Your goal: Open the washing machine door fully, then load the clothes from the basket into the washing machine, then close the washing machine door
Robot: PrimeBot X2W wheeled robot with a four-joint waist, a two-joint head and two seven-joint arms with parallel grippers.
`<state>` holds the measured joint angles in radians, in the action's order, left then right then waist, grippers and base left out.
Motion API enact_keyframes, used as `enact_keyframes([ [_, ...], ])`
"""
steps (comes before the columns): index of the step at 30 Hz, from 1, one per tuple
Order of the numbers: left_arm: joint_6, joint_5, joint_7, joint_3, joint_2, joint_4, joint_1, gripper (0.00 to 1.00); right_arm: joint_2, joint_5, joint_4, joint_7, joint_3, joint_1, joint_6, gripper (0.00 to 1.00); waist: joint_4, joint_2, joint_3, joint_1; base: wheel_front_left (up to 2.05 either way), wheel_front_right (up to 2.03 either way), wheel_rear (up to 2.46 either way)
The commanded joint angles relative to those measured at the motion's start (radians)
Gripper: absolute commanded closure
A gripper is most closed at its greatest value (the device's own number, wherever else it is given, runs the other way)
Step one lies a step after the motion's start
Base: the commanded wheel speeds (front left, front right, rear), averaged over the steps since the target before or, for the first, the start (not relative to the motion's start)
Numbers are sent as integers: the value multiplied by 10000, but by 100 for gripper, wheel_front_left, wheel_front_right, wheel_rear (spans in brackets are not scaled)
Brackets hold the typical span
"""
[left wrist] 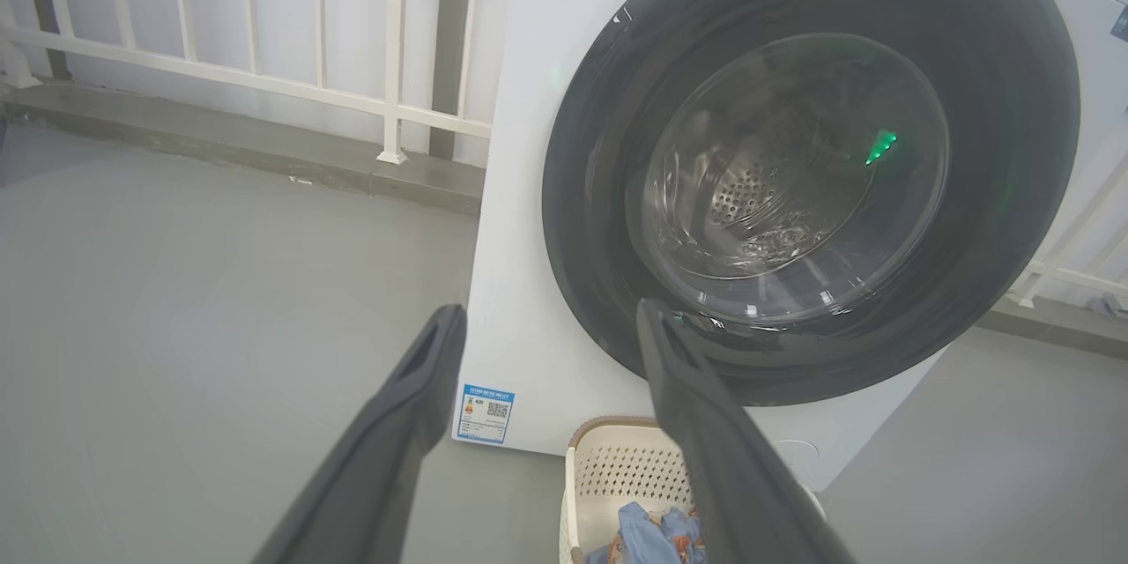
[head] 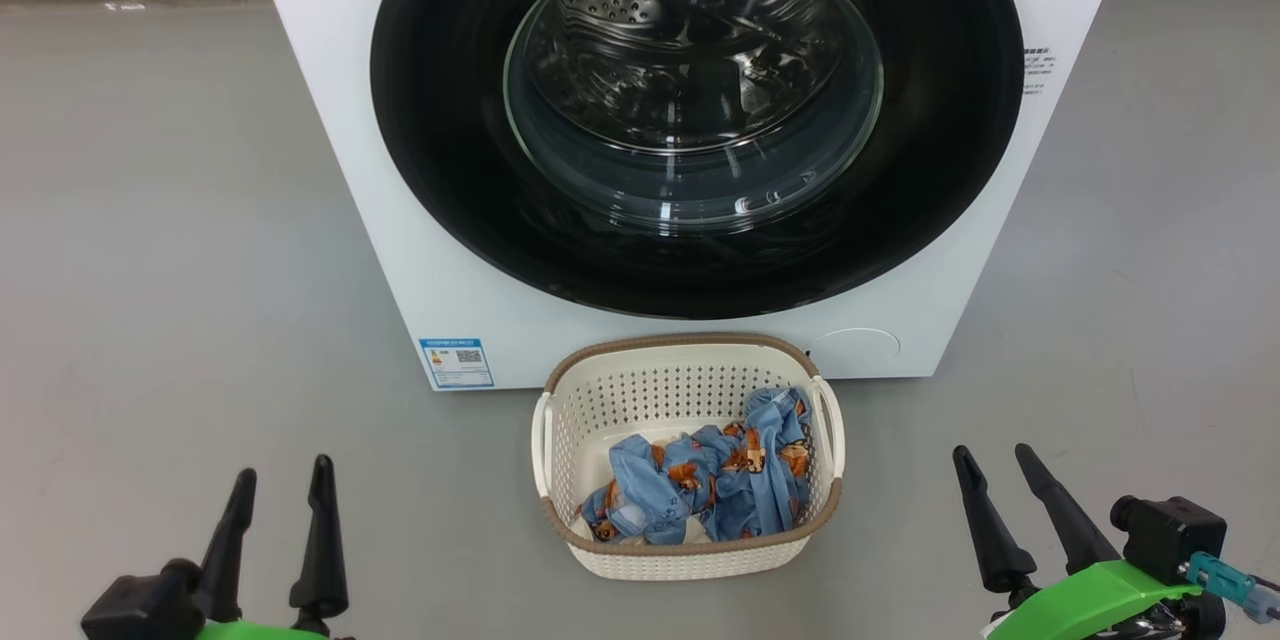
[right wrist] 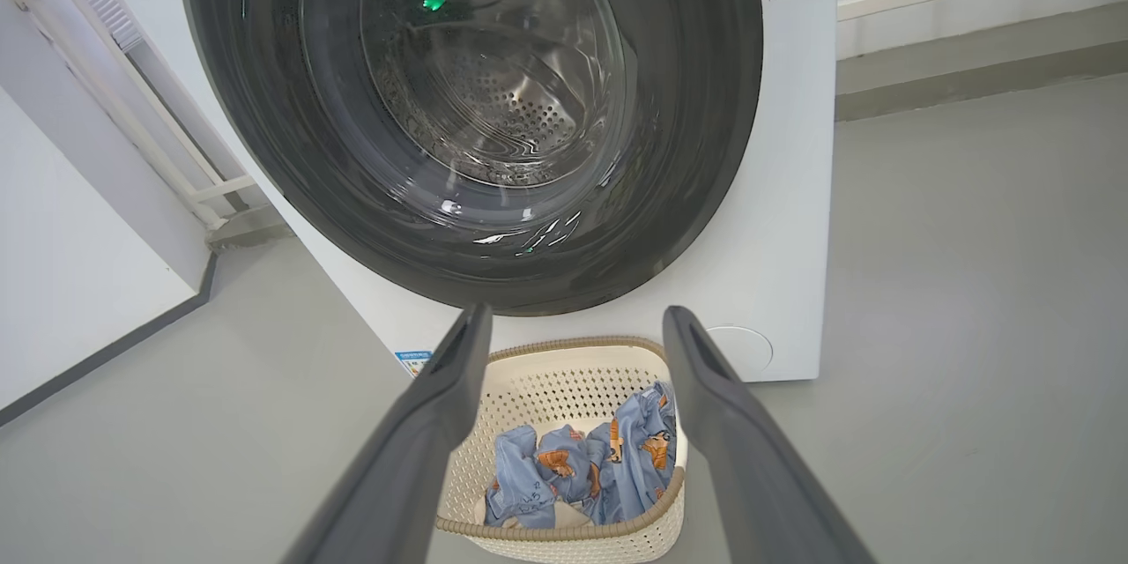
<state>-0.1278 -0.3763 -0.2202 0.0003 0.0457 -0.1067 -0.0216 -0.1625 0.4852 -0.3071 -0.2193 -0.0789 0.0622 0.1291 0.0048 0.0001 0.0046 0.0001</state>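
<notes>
The white washing machine stands ahead, its glossy black round door closed flat against the front; the steel drum shows through the glass. On the floor before it sits the cream basket holding the light blue clothes with orange figures. My left gripper is open at the lower left, well left of the basket. At the lower right, my right gripper is open too, apart from the basket. The wrist views show the door, basket and clothes between spread fingers.
Grey floor surrounds the machine on both sides. A white railing and wall run behind the machine at left; a white wall panel stands to the machine's side. A blue label sits low on the machine's front.
</notes>
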Motion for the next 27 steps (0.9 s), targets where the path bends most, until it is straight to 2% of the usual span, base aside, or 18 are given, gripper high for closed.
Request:
enact_keyframes([
  [1,-18,337,-143,328,64,353,124,0,-162,-307,282,-151,-225,416,14,0,4,-1,3,0,0,0,0],
  [12,-29,1598,-415,407,47,455,60,0,-257,-1530,246,-425,39,394,16,0,-36,-1,22,0,0,0,0],
  [21,-29,1471,-416,426,51,100,23,0,-152,-1693,283,-425,505,225,16,0,-135,-1,42,0,0,0,0],
  [27,-29,1434,-416,118,263,63,76,0,-84,-1728,365,-425,654,221,16,0,-194,-1,102,0,31,-1,-31],
])
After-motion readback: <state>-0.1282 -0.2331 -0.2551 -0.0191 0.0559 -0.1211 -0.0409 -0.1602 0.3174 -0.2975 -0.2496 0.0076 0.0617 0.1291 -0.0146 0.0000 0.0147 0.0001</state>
